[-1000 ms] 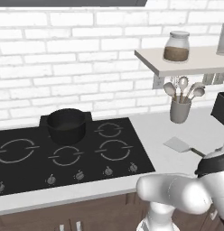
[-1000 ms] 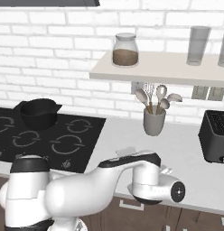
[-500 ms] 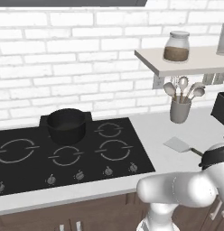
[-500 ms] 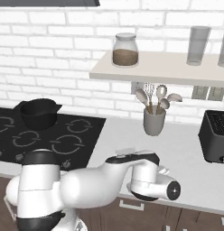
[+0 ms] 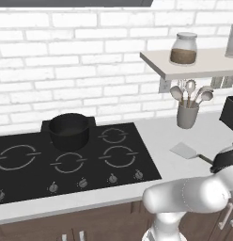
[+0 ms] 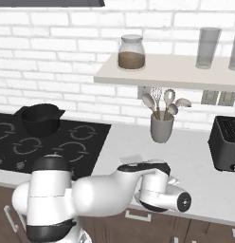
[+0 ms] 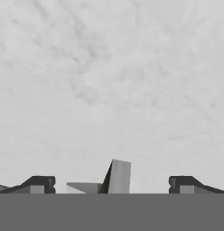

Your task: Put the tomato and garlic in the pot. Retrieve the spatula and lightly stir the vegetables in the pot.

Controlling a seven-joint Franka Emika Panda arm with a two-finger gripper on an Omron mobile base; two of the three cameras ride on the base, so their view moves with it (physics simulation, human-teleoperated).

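The fingers (image 7: pixel 41 184) stand spread as wide as they go, one dark tip low at the left of the hand view and the other low at the right, with nothing pinched between them. They hang over the pale speckled worktop (image 7: pixel 109 81). Between the two tips, at the bottom middle of that view, a small pale grey flat piece shows; it looks like part of the spatula's handle, but I cannot tell whether either tip touches it.

In the left base view the spatula (image 5: pixel 185 150) lies flat on the worktop at the right of the frame, its squarish blade toward the hob and its dark handle running off to the lower right, where the arm hides the end of it. There is one spatula.

One black pot (image 5: pixel 68 131) sits on the back burner of the black hob (image 5: pixel 24 176), left of centre in that view; in the right base view the same pot (image 6: pixel 40 119) stands at the left edge. I count four burner rings besides the one under the pot, and five knobs along the front.

One grey utensil cup (image 6: pixel 161 128) stands near the wall below the shelf (image 6: pixel 167 76), with about four utensils in it. On the shelf stand one lidded jar (image 6: pixel 131 52) and two tall glasses (image 6: pixel 207 48). One black toaster (image 6: pixel 226 144) sits at the far right.
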